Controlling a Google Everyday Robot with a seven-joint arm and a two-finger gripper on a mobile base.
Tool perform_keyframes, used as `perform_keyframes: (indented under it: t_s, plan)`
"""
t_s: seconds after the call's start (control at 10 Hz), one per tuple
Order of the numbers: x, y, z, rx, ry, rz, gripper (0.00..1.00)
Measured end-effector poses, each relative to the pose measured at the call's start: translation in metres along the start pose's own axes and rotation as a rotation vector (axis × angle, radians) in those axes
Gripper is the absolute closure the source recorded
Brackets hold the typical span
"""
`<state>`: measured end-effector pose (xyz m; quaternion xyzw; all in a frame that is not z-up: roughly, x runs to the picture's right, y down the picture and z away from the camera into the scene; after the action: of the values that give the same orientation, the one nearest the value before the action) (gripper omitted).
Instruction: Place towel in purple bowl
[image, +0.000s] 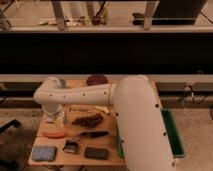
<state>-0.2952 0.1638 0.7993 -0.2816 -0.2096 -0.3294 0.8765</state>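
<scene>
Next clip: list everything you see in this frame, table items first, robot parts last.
table: one, light wood, centre of view.
purple bowl: one, dark purple, far edge of the table, behind the arm.
towel: one, blue-grey, front left corner.
dark flat block: one, near-black, front edge, right of the towel.
small object: one, black and pale, between towel and block; kind unclear.
orange item: one, orange, long, left side.
dark cluster: one, brown-black, mid table.
dark-handled tool: one, black, just in front of the cluster.
green tray: one, green, right edge, partly hidden.
arm: one, white, reaching right to left across the table.
gripper: one, pale, pointing down over the table's left side.
</scene>
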Motion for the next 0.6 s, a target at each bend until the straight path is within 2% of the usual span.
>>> perform_keyframes:
  t_s: [0.1, 0.3, 0.4, 0.6]
  plan:
    - [-0.008, -0.019, 0.005, -0.014, -0.011, -0.022, 0.20]
    - [-0.002, -0.017, 0.017, -0.022, -0.014, -0.023, 0.20]
    - [0.001, -0.017, 0.022, -0.015, -0.005, -0.027, 0.20]
    - [0.024, -0.014, 0.022, 0.023, 0.022, -0.007, 0.20]
